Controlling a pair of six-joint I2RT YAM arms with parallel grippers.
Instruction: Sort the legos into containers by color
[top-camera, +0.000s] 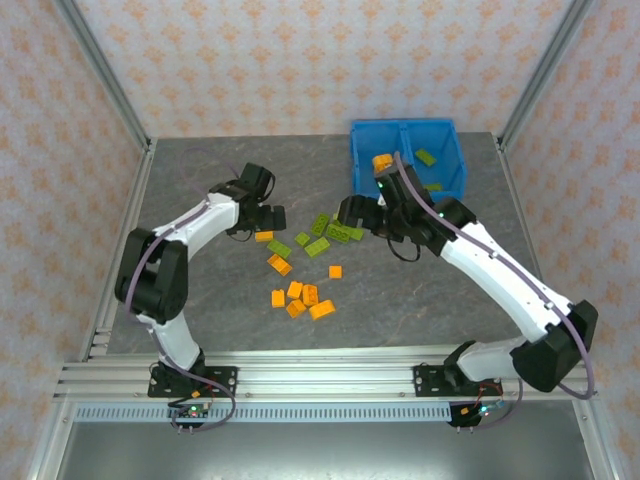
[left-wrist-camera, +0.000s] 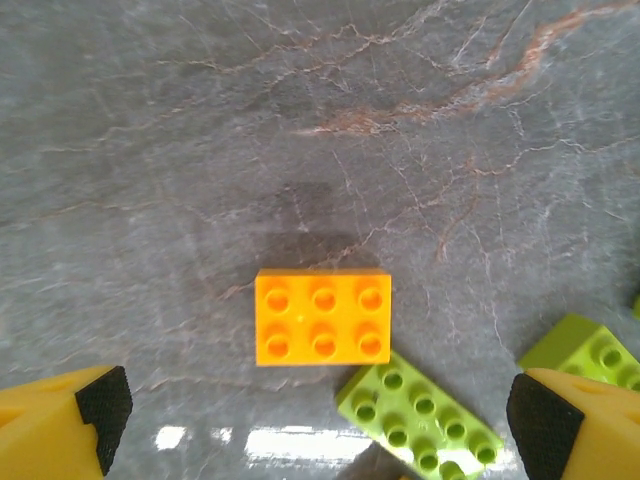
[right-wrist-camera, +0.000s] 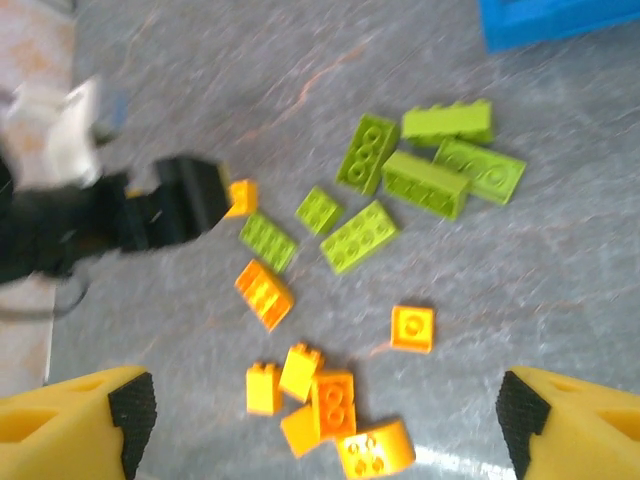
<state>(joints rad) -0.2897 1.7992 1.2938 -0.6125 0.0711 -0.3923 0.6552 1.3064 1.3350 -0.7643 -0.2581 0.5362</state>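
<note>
The blue bin (top-camera: 405, 150) stands at the back right, with an orange lego (top-camera: 381, 161) in its left compartment and green legos (top-camera: 426, 157) in its right one. Loose green legos (top-camera: 325, 235) and orange legos (top-camera: 300, 295) lie mid-table. My left gripper (top-camera: 262, 216) hangs open above an orange two-by-three brick (left-wrist-camera: 323, 318), its pads (left-wrist-camera: 105, 405) wide to either side, and a green brick (left-wrist-camera: 420, 412) touches that brick's corner. In front of the bin my right gripper (top-camera: 348, 212) stands open and empty, above a cluster of green legos, with orange ones farther to the front.
Metal frame posts and patterned walls close in the table on the left, right and back. The bin's corner (right-wrist-camera: 560, 20) shows at the top right of the right wrist view, and the left arm's dark gripper (right-wrist-camera: 150, 215) is at the left.
</note>
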